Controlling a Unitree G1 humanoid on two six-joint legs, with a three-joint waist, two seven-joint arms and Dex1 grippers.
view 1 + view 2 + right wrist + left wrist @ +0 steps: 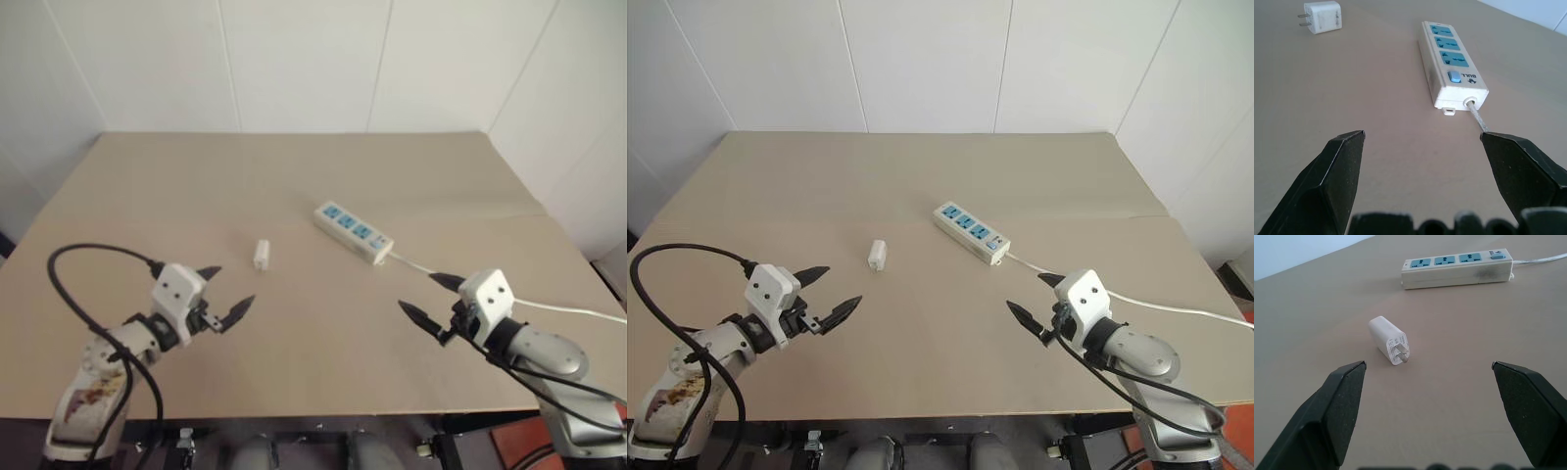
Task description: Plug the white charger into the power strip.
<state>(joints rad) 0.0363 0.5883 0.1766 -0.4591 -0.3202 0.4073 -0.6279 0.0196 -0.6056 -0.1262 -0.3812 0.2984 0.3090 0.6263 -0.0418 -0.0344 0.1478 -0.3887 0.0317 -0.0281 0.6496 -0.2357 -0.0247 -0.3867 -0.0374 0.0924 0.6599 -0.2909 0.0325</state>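
We are holding our left pincer [217, 292] above the near left part of the tan bench [294, 176], its two black fingers spread wide apart and gripping nothing. Just beyond it, toward the middle of the bench, the white charger [262, 255] is lying on its side; in the left wrist view its two metal prongs are pointing back toward that pincer, and the charger is sitting between the lines of the two fingers but well clear of both. Moving rightward, the power strip [354, 232] is lying flat on the bench at a slant, apart from the charger, its three blue socket faces turned upward. In the right wrist view a blue switch is sitting at the strip's nearer end, where the white cable [549, 306] is leaving it. That cable is trailing across the bench to the right edge, passing just behind our right pincer [432, 297]. We are holding this pincer above the near right part of the bench, its fingers likewise spread wide and empty, pointing toward the cable end of the strip without touching it.
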